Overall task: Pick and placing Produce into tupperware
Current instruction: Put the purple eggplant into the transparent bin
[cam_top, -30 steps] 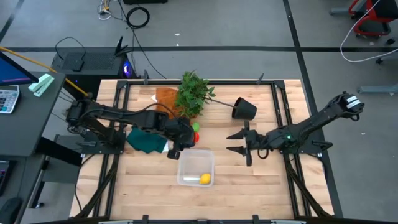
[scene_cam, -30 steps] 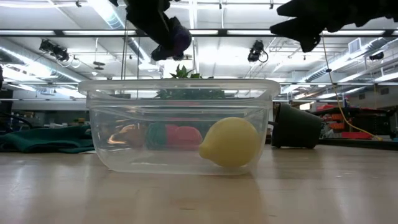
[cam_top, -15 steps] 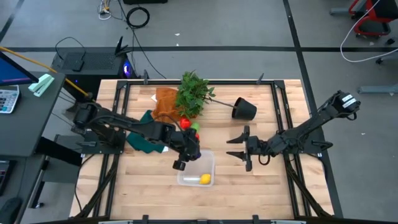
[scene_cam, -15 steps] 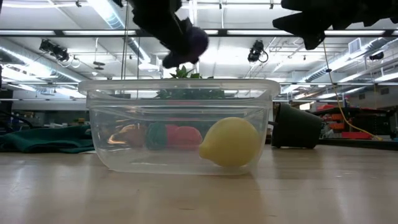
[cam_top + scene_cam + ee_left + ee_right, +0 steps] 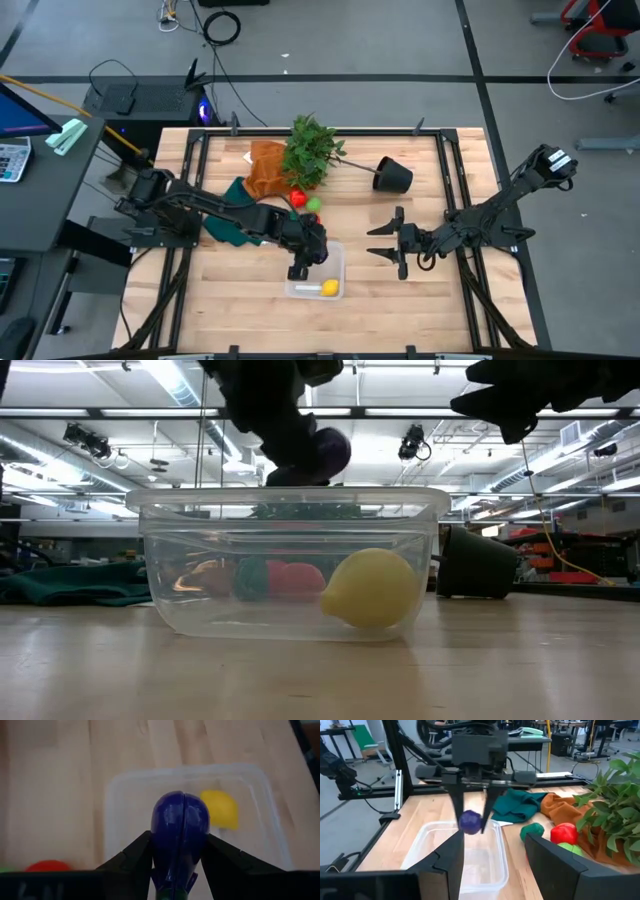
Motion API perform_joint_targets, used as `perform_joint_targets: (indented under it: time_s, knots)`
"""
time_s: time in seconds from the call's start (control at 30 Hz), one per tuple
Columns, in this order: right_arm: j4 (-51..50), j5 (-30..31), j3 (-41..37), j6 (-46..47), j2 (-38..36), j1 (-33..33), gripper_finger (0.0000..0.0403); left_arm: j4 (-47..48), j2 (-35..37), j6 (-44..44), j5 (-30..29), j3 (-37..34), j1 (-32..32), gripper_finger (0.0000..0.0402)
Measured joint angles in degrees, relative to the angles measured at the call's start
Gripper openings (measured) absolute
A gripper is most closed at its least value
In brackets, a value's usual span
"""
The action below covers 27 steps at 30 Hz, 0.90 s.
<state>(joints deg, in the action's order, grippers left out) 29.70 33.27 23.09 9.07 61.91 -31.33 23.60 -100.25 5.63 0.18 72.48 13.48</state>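
My left gripper [image 5: 298, 268] is shut on a purple toy vegetable [image 5: 180, 822] and hangs over the clear tub [image 5: 336, 262]. In the low view the purple toy [image 5: 328, 452] is just above the tub's rim [image 5: 290, 493]. A yellow toy lemon [image 5: 329, 289] lies on the tub's floor near its front right corner. A red piece [image 5: 298, 198] and a green piece [image 5: 313, 204] lie on the table beyond the tub, by the plant. My right gripper [image 5: 378, 243] is open and empty, to the right of the tub. My left gripper pinches the purple toy by its two opposite sides [image 5: 156, 840] between its two fingers [image 5: 134, 857]. The fingers come from above, pointing down. The toy's rounded end [image 5: 180, 802] sticks out past the fingertips and its green stem end [image 5: 172, 894] lies back between them. The toy is lifted clear over the tub.
A leafy plant [image 5: 312, 150] and its tipped black pot [image 5: 392, 176] lie at the table's far side. An orange cloth [image 5: 266, 165] and a teal cloth [image 5: 232, 222] lie left of the tub. Bare wood shows at the near left and near right.
My left gripper has carried the purple toy from beside the teal cloth toward the table's near right, over the tub, and lowered it closer to the rim. My right gripper has shifted a little toward the near edge.
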Motion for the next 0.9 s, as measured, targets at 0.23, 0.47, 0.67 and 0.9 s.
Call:
perform_joint_targets:
  time_s: [0.23,0.47,0.67,0.9]
  knots:
    - [0.6,0.0,0.0,0.0,0.0,0.0,0.0167,-1.1,-2.0,5.2,-0.7,0.1,2.0,0.0163]
    - [-0.5,0.0,0.0,1.2,0.0,0.0,0.0167,-0.9,-2.8,8.8,-2.6,-0.1,2.9,0.0155]
    - [-3.3,-0.1,0.0,2.9,0.0,0.0,0.0167,-2.4,-4.2,10.2,-3.2,0.0,3.6,0.0159]
    - [-3.1,-0.1,0.0,3.2,0.0,0.0,0.0167,-2.6,-6.5,12.8,-4.1,0.0,3.9,0.0158]
